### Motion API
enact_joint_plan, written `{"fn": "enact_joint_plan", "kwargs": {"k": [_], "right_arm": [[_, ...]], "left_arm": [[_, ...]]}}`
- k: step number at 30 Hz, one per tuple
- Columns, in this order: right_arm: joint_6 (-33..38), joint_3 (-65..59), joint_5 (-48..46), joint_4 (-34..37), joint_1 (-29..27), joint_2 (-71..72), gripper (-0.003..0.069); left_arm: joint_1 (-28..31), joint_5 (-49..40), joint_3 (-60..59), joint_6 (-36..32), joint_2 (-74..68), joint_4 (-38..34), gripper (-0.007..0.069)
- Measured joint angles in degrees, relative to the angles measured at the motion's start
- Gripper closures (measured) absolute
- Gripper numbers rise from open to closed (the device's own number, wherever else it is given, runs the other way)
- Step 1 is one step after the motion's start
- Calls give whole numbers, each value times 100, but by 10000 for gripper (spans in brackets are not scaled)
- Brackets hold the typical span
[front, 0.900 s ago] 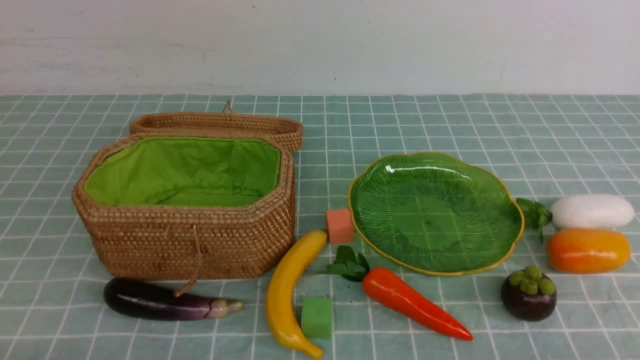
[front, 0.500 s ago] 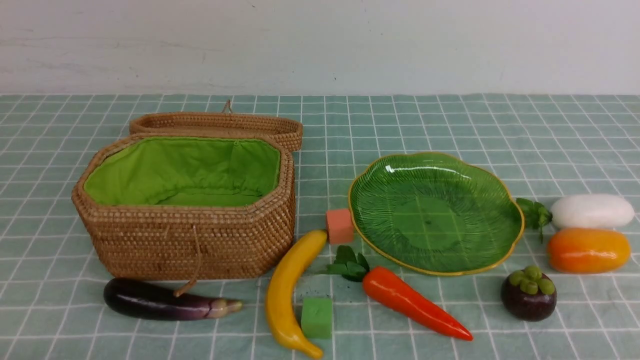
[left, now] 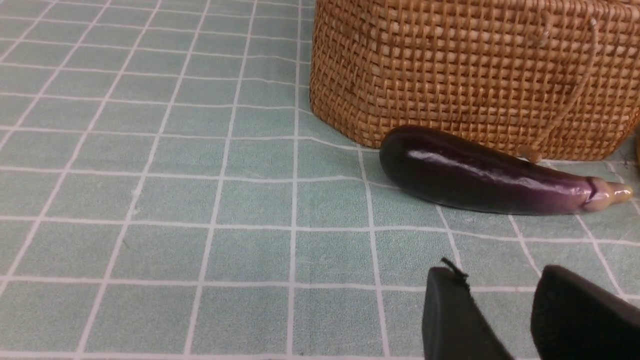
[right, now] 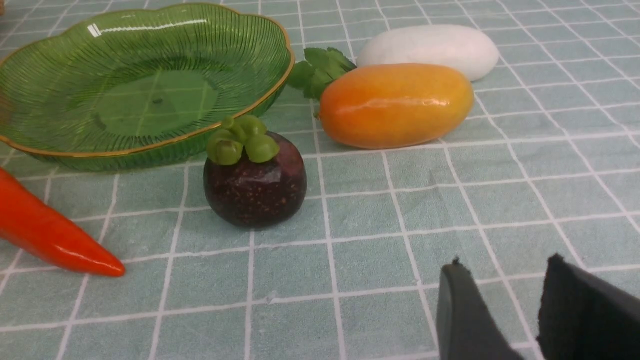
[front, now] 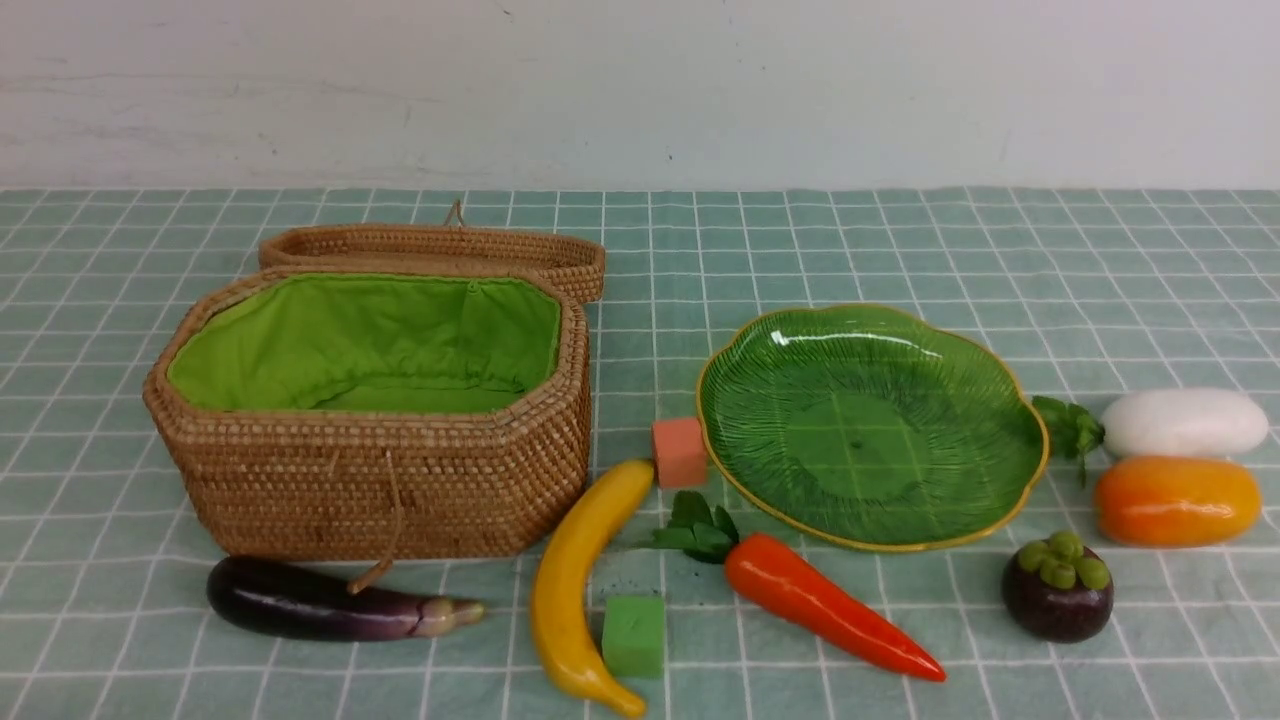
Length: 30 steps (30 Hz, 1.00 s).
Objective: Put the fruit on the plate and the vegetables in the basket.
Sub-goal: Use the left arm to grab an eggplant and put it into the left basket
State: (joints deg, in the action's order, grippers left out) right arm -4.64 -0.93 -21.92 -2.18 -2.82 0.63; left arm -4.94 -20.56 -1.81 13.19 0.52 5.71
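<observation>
Green cloth lines the basket (front: 370, 480), which stands open and empty at the left of the tabletop (front: 900, 250). The plate (front: 870, 420), to its right, is bare too. Nothing is sorted yet, so you have all six pieces left to move.

The eggplant (front: 320, 600) lies just in front of the basket. The banana (front: 570, 580) lies to its right, and the carrot (front: 830, 605) lies by the plate's near rim. The radish (front: 1185, 422) and mango (front: 1175, 500) lie side by side right of the plate, with the mangosteen (front: 1057, 600) nearer you. An orange cube (front: 679, 452) and a green cube (front: 634, 635) sit by the banana.

Neither arm shows in the front view. In the left wrist view, the left jaws are slightly parted and hold nothing, with the eggplant ahead of them. The right jaws are likewise parted and empty, near the mangosteen but apart from it.
</observation>
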Motion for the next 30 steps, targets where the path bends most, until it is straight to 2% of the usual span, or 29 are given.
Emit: {"fn": "enact_joint_plan", "kwargs": {"k": [4, 6, 7, 9, 15, 16, 18, 19, 20, 22, 23, 24, 26, 27, 30], "right_arm": [[0, 0, 0, 0, 0, 0, 417], [0, 0, 0, 0, 0, 0, 417], [0, 0, 0, 0, 0, 0, 417], [0, 0, 0, 0, 0, 0, 417], [0, 0, 0, 0, 0, 0, 417], [0, 0, 0, 0, 0, 0, 417], [0, 0, 0, 0, 0, 0, 417], [0, 0, 0, 0, 0, 0, 417], [0, 0, 0, 0, 0, 0, 417], [0, 0, 0, 0, 0, 0, 417], [0, 0, 0, 0, 0, 0, 417], [0, 0, 0, 0, 0, 0, 417], [0, 0, 0, 0, 0, 0, 417], [0, 0, 0, 0, 0, 0, 417], [0, -21, 142, -290, 0, 0, 417]], "left_arm": [[0, 117, 0, 85, 0, -158, 386], [0, 509, 0, 825, 0, -1172, 386], [0, 538, 0, 825, 0, -1249, 386], [0, 1094, 0, 1233, 0, -1925, 386], [0, 2167, 0, 1389, 0, -2321, 386], [0, 2600, 0, 1529, 0, -2462, 393], [0, 2870, 0, 1686, 0, -2543, 410], [0, 2923, 41, 1858, 0, -2544, 452], [0, 2848, 107, 1898, 0, -2513, 474], [0, 2328, 396, 1919, 0, -2216, 575], [0, 2328, 396, 1919, 0, -2216, 575], [0, 1828, 705, 1919, -87, -1903, 635], [0, 1100, 1171, 1919, -388, -1547, 638], [0, 1100, 1215, 1919, -428, -1519, 638], [0, -293, 1989, 1514, -1283, -1277, 638]]}}
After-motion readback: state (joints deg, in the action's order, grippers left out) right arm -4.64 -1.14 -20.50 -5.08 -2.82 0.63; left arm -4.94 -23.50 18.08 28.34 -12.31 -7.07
